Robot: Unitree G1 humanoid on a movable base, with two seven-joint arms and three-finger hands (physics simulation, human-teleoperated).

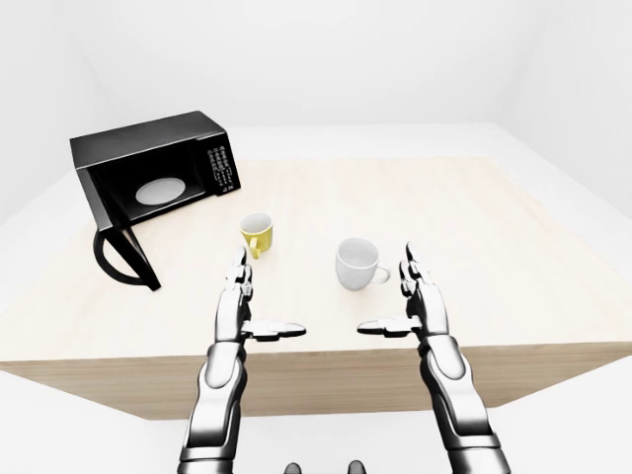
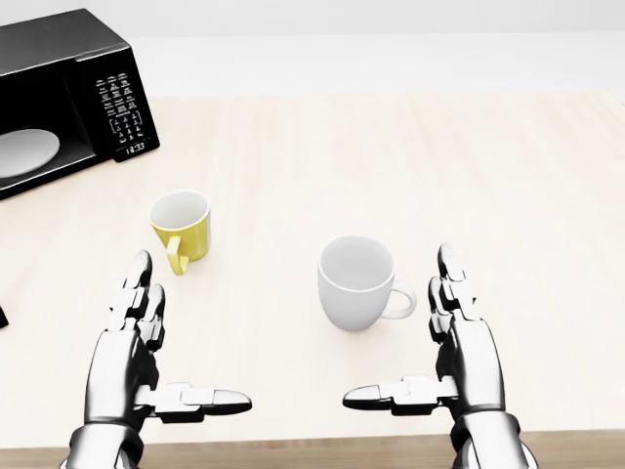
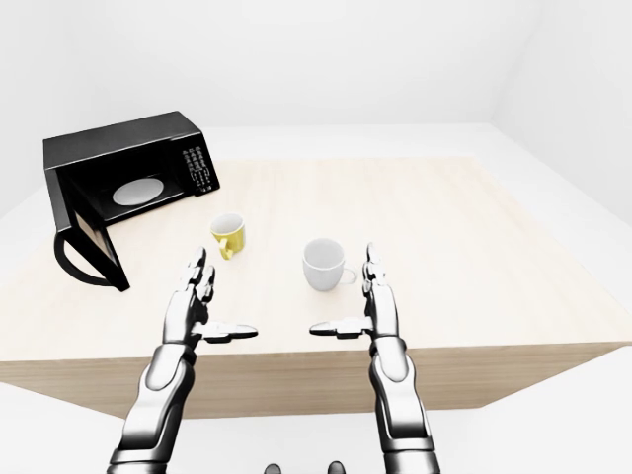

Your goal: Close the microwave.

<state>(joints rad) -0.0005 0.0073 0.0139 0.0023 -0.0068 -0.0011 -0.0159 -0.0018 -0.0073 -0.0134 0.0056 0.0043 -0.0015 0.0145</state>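
A black microwave stands at the upper left of the wooden table in the left-eye view. Its door hangs wide open toward me, showing the white turntable plate inside. Both hands hover over the table's near edge, well to the right of and below the microwave. My left hand is open, fingers straight, thumb pointing inward. My right hand mirrors it, open and holding nothing.
A yellow mug sits just above my left hand in the head view, between it and the microwave. A white mug stands next to my right hand. The table stretches bare to the right.
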